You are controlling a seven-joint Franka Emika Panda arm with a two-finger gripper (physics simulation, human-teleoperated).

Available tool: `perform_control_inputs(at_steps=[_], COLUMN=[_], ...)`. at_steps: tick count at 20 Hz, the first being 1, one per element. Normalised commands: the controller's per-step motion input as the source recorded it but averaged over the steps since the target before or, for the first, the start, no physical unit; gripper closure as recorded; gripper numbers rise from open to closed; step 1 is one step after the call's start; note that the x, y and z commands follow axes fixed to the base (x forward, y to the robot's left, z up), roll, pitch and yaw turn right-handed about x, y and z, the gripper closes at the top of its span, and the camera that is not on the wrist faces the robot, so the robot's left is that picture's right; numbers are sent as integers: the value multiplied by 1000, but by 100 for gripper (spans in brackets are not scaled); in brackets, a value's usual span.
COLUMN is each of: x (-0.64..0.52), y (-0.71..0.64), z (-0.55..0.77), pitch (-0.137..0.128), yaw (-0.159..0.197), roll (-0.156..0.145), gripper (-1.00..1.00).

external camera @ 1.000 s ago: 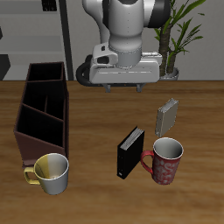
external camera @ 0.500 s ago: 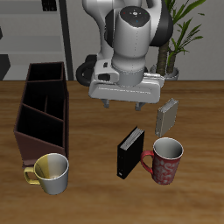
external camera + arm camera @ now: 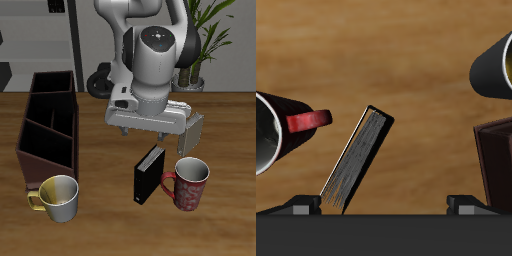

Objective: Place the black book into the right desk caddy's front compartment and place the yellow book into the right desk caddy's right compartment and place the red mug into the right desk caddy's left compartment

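currently gripper spread, empty, above upright black book; glossy mottled red mug beside it.

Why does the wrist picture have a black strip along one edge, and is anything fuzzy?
In the wrist view the black strip is the gripper's own body, too close to show detail; the black book and red mug look sharp. In the exterior view everything is evenly lit with soft shadows, and the arm hides part of the yellow book.
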Motion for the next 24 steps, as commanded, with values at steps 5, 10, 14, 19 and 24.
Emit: perform_control_inputs(at_steps=[5, 10, 14, 19, 24], x=[106, 81, 32, 75, 23], y=[1, -18, 42, -32, 22], z=[-167, -206, -306, -335, -366], pitch=[-8, -25, 5, 51, 18], yaw=[-87, -56, -34, -25, -19], roll=[1, 13, 10, 6, 5], gripper=[-100, -100, -100, -100, -100])
